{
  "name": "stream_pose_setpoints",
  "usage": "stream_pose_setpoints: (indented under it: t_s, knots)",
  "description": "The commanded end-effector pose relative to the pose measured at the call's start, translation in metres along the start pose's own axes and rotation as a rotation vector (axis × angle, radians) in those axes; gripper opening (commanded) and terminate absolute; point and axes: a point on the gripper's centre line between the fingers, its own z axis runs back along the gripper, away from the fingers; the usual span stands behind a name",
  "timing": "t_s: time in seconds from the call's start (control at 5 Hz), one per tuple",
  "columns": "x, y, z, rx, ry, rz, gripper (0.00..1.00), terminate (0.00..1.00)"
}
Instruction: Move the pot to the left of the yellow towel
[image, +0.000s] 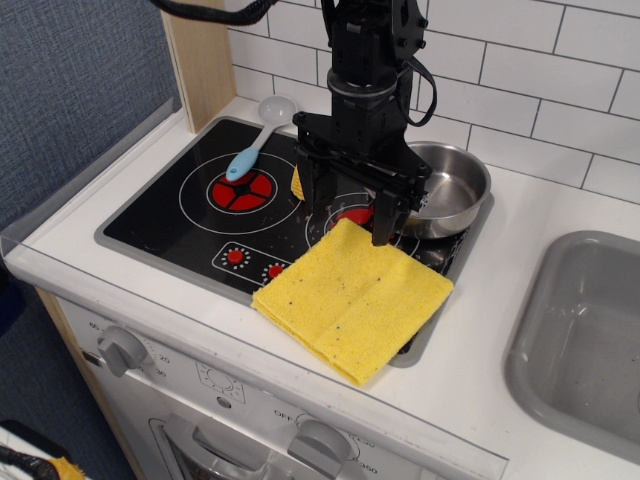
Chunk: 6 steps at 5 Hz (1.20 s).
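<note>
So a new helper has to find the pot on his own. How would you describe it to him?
Start at the black stovetop set into the white counter. At its back right corner, partly hidden behind the robot's gripper, sits the pot. It is round, shallow and shiny steel, unlike the flat yellow towel in front of it or the much larger grey sink further right.
</note>
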Motion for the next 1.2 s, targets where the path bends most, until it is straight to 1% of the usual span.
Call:
stream_pose_setpoints:
  t_s: [0.0, 0.4, 0.6, 0.8, 1.0]
  knots:
    - [0.0, 0.0, 0.0, 0.0, 0.0, 0.0, 1.0, 0.0]
    - [0.057, -0.044, 0.011, -0.02, -0.083, -0.1, 1.0, 0.0]
    - [0.079, -0.06, 0.006, 0.0, -0.099, -0.113, 1.0, 0.0]
    - [0.09, -0.057, -0.012, 0.008, -0.07, -0.071, 1.0, 0.0]
    - [0.093, -0.049, -0.029, 0.005, -0.03, -0.045, 1.0, 0.0]
